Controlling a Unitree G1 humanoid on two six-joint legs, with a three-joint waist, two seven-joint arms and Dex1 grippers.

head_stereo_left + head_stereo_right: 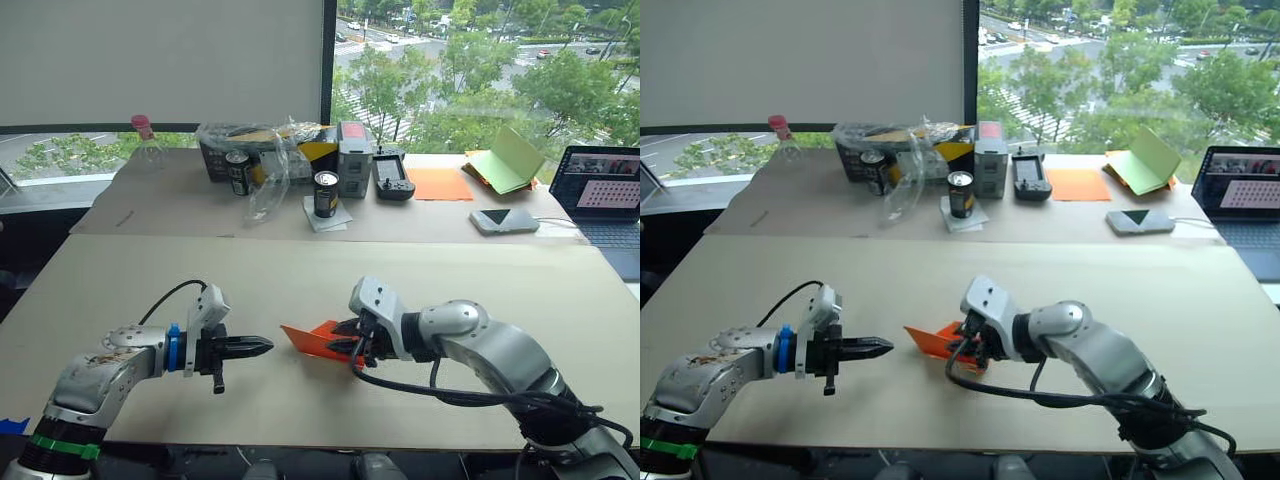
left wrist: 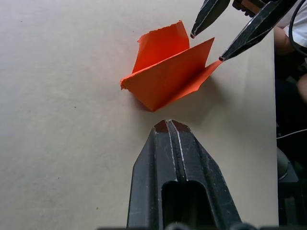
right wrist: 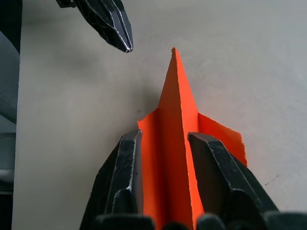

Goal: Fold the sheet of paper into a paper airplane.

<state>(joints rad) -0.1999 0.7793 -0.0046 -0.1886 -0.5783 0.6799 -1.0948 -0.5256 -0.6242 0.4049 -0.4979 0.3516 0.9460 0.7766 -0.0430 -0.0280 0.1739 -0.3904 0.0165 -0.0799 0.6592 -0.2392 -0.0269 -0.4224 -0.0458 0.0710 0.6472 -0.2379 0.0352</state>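
table (image 1: 420, 285): plain tan top, work in lower centre of head views.
paper airplane (image 1: 318, 340): folded orange wedge, lower centre, nose toward left arm.
right end effector (image 3: 165, 139): fingers apart, straddling the upright keel, not pinching.
left end effector (image 1: 262, 346): tips together, just off the nose.
step: prob. late creasing; next, squeeze keel w/ right, press wing flat.

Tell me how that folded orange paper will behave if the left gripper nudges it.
The paper airplane looks thin and light, so it would probably slide or pivot. Its raised flaps would likely flex. The right gripper straddling its fold may steady it.
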